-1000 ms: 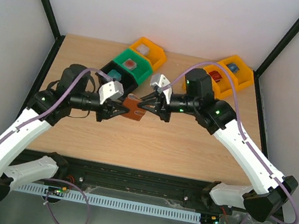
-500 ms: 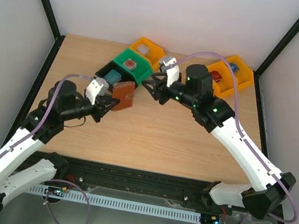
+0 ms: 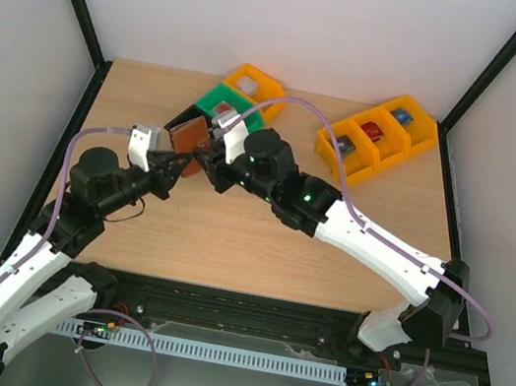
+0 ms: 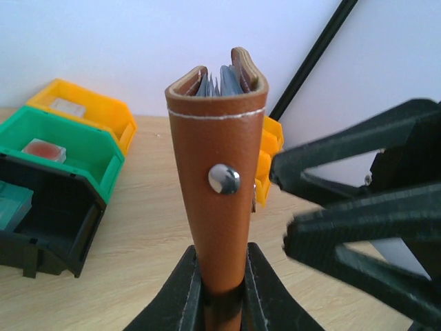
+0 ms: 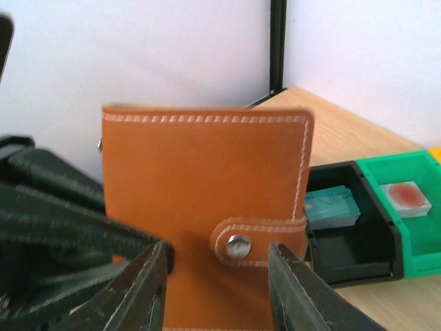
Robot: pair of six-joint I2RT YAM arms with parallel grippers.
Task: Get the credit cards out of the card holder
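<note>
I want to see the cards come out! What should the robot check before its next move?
1. Left gripper shut on the card holder: ok.
2. Card holder standing upright: ok.
3. Snap tab undone: not ok, it looks fastened.
4. Right gripper open in front of the tab: ok.
5. Credit cards within reach: cannot tell; only blue-grey edges show at the top.

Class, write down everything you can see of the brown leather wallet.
The wallet is tan-brown leather with pale stitching along its edges and a small tab with a metal snap, which looks fastened. It is folded shut, though its top end gapes slightly, showing blue-grey layers inside. The left hand clamps its lower end and holds it upright. The right hand is open, one finger on each side of the snap; whether they touch the leather cannot be told.
</note>
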